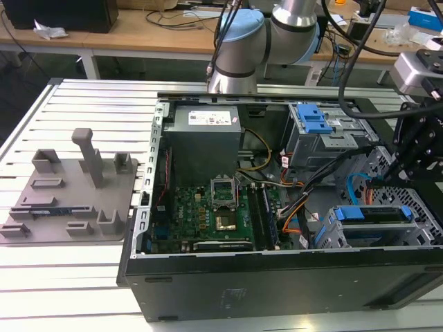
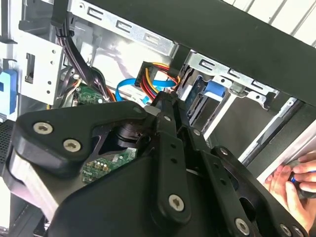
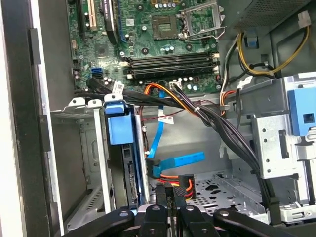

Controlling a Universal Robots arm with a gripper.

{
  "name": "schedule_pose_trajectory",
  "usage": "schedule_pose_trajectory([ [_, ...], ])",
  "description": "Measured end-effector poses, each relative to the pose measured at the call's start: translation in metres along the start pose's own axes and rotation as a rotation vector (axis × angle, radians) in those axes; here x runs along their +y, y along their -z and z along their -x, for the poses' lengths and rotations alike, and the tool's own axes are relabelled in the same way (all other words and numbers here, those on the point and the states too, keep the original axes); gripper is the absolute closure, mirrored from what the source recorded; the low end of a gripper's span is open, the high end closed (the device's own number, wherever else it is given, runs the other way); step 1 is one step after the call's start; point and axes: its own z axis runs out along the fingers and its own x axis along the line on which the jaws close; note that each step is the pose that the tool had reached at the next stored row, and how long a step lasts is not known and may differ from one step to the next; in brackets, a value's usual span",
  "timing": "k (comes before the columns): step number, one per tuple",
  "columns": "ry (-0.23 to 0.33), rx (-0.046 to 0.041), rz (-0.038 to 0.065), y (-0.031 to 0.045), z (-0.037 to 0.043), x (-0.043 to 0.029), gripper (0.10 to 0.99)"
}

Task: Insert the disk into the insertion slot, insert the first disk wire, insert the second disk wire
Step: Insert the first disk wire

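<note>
Already the disk (image 3: 118, 123) sits inside the insertion slot (image 3: 79, 103), at the exterior view's right end of the open computer case (image 1: 277, 290). Just beside the disk, the gripper (image 3: 170, 197) is clenched on the black plug of a disk wire (image 3: 184, 186) with red, orange and yellow strands. A blue flat wire (image 3: 180, 160) lies near this plug.

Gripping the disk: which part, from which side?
Probably the blue end tab of the disk: it is exposed at the insertion slot's mouth, whose metal walls cover the flanks. Come through the case's open side, closing across the tab's flat faces.
</note>
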Motion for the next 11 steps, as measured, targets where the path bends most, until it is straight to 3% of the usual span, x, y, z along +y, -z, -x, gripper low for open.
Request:
schedule_pose_trajectory([
  [6, 0.036, 0.0031, 0.003, -0.0001, -0.0027, -0.0007, 0.918],
  [11, 0.048, 0.0033, 0.004, -0.0007, -0.0106, -0.0015, 0.918],
])
